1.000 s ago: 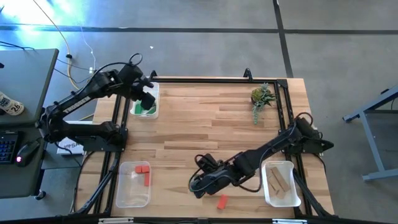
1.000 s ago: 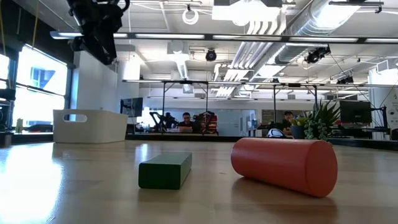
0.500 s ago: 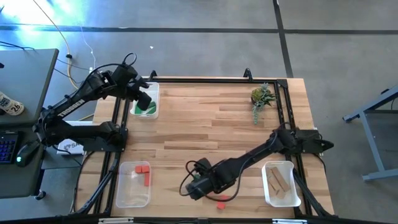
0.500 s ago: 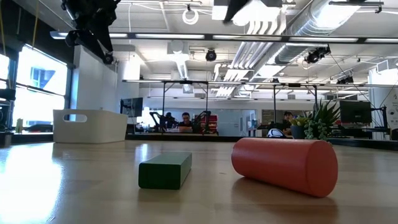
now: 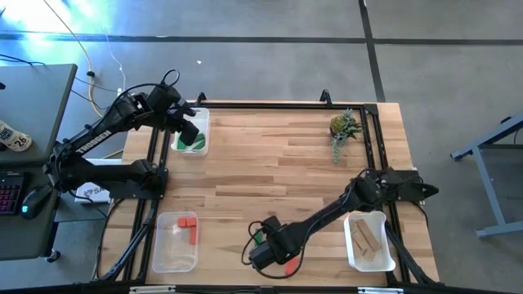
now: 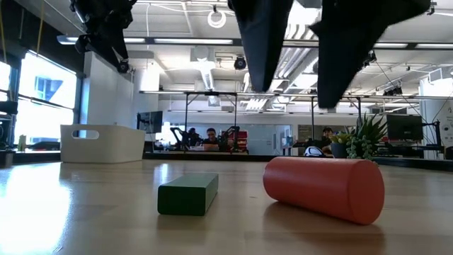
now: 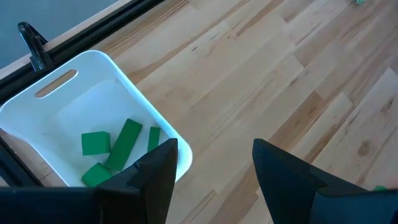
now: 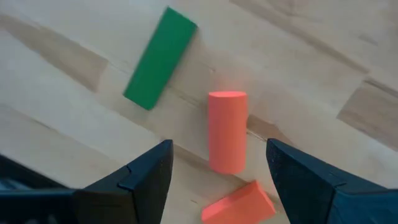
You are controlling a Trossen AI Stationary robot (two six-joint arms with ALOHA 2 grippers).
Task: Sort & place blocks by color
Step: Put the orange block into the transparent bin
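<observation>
My right gripper [image 8: 219, 149] hangs open over the near middle of the table, its fingers on either side of a red-orange cylinder [image 8: 227, 130] lying on the wood and well above it [image 6: 324, 188]. A green bar [image 8: 160, 57] lies beside the cylinder [image 6: 187, 193], and a red-orange block [image 8: 239, 204] lies just by it. My left gripper [image 7: 214, 180] hovers open above the far-left tray [image 7: 37, 118], which holds several green blocks [image 7: 124, 146]. In the high view the right gripper [image 5: 265, 255] covers most of the loose blocks.
A near-left tray [image 5: 163, 257] holds two red-orange blocks [image 5: 189, 229]. A near-right tray [image 5: 380, 245] holds tan blocks [image 5: 366, 237]. A small green plant [image 5: 344, 126] stands at the far right. Bare wood spans the table's middle.
My right gripper has moved toward the table's near edge and come down, so its two fingers now show in the low view above the red-orange cylinder. The left gripper drew back slightly toward the left edge early on, then held still. No block has moved.
</observation>
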